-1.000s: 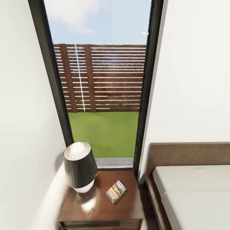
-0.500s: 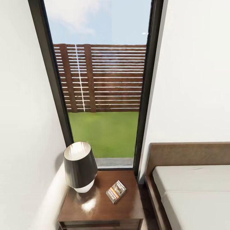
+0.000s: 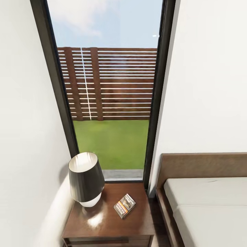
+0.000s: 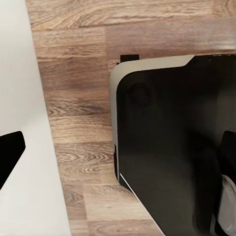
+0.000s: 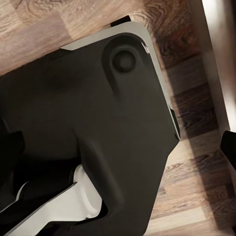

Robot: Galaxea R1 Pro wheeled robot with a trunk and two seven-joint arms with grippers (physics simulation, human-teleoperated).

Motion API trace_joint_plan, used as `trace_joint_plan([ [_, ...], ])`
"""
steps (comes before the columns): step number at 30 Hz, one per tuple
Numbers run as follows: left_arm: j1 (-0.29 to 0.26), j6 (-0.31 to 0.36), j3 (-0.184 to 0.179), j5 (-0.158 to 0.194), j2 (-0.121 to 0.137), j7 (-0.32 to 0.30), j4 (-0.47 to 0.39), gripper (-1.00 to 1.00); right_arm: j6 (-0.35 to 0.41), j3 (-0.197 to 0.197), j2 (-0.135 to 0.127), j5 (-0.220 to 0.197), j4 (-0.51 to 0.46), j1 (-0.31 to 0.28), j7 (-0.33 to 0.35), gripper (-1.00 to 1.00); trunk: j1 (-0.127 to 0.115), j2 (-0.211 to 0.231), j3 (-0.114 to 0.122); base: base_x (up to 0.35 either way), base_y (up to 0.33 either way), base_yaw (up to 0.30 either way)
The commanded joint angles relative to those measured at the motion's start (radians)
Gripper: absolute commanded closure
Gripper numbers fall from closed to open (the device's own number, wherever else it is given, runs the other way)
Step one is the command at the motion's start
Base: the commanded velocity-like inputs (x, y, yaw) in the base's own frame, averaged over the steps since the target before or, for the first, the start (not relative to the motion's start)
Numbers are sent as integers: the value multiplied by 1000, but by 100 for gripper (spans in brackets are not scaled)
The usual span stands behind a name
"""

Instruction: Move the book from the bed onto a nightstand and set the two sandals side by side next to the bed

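Observation:
The book (image 3: 125, 205), a small paperback with an orange band, lies flat on the dark-brown nightstand (image 3: 135, 228), to the right of a lamp. The bed (image 3: 209, 206) with its light-grey mattress and brown headboard stands just right of the nightstand, and its visible part is bare. The two sandals are out of view. A dark fingertip (image 4: 9, 155) of the left gripper sits at the picture's edge over a white surface, and a dark fingertip (image 5: 230, 146) of the right gripper sits at the edge of its own picture. Both grippers look open and hold nothing.
A black-shaded lamp (image 3: 85, 180) takes up the nightstand's left half. A tall dark-framed window (image 3: 109, 103) stands behind, white walls on both sides. A narrow gap of floor (image 3: 156, 219) separates nightstand and bed. Both wrist views look down on my black base (image 4: 167, 147) and the plank floor.

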Motion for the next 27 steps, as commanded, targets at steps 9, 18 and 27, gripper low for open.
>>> trace_joint_plan([
  [9,-1,-1,-8,10,-1,-2,0,-100,-8,-7,0,-13,2,-1,1,-100,1,-2,-2,0,0,0],
  [18,-1,-1,-8,10,-1,-2,-1,-100,-11,-3,-1,-15,2,-2,-2,-100,1,-2,-2,0,0,0],
  [27,-1,-1,-8,10,-1,-2,-1,-100,-11,-8,0,-13,2,-2,-2,-100,1,-2,-2,0,0,0],
])
